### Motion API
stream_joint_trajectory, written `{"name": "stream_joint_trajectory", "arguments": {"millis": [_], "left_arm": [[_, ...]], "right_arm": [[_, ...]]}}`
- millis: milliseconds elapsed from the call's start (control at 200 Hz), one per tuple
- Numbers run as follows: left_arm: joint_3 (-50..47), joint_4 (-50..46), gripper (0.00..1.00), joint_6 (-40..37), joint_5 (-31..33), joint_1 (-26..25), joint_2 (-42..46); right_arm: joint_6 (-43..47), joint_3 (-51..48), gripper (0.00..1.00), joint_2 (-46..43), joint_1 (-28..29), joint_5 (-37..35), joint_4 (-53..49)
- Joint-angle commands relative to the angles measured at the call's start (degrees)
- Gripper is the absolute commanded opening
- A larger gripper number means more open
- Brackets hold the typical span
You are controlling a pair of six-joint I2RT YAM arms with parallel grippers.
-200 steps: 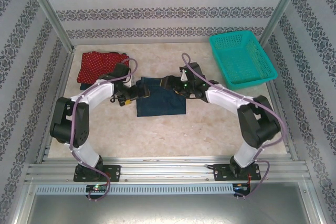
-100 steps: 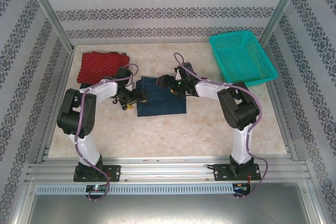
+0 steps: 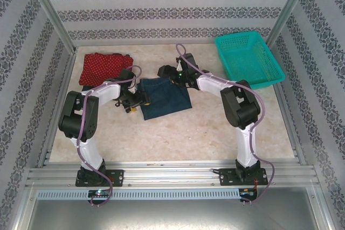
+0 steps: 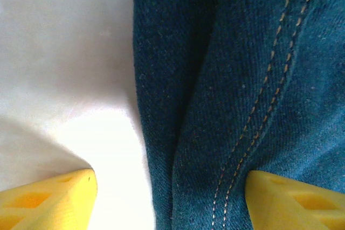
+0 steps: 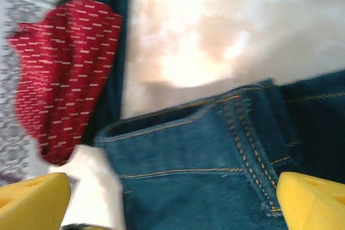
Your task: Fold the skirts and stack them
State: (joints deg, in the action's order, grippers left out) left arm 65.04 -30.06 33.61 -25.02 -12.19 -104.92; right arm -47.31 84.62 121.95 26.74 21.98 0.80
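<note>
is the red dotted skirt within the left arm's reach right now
probably yes: the red cloth skirt with white dots lies uncovered in the far left corner, and the left tool, open at the edge of the dark blue denim skirt, is close by, nothing between

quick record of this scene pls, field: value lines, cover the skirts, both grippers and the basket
centre: folded dark blue denim skirt, flat on the pale table
back left: red skirt with white dots lying on dark blue cloth
left gripper: open, jaws astride the denim skirt's left edge
right gripper: open, over the denim skirt's far edge
basket: teal plastic mesh basket, back right, apart from the skirts
stacking: denim skirt not yet on the back-left pile
</note>
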Motion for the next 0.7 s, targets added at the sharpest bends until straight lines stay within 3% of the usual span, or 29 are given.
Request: {"name": "stream_joint_trajectory", "arguments": {"millis": [0,225,380,475,694], "left_arm": [[1.20,-0.85,0.74,-0.38,-1.19,0.50,-1.30],[1.43,3.85,0.69,0.92,-2.30,1.87,-2.98],[1.65,11.86,0.58,2.43,-10.35,1.73,-6.49],[1.82,15.43,0.54,2.82,-13.01,1.42,-6.23],[3.30,14.74,0.51,1.58,-11.62,1.30,-5.85]], "right_arm": [[-2.50,0.48,0.98,2.28,-1.14,-2.54,-2.14],[2.25,-0.81,0.98,-5.60,-1.08,-1.00,-8.78],[4.06,-3.50,0.98,-12.36,-0.05,-1.24,-12.94],[3.31,-6.55,0.98,-14.83,1.27,-0.42,-12.49],[1.02,-12.73,0.98,-12.67,5.13,8.23,-4.93]]}}
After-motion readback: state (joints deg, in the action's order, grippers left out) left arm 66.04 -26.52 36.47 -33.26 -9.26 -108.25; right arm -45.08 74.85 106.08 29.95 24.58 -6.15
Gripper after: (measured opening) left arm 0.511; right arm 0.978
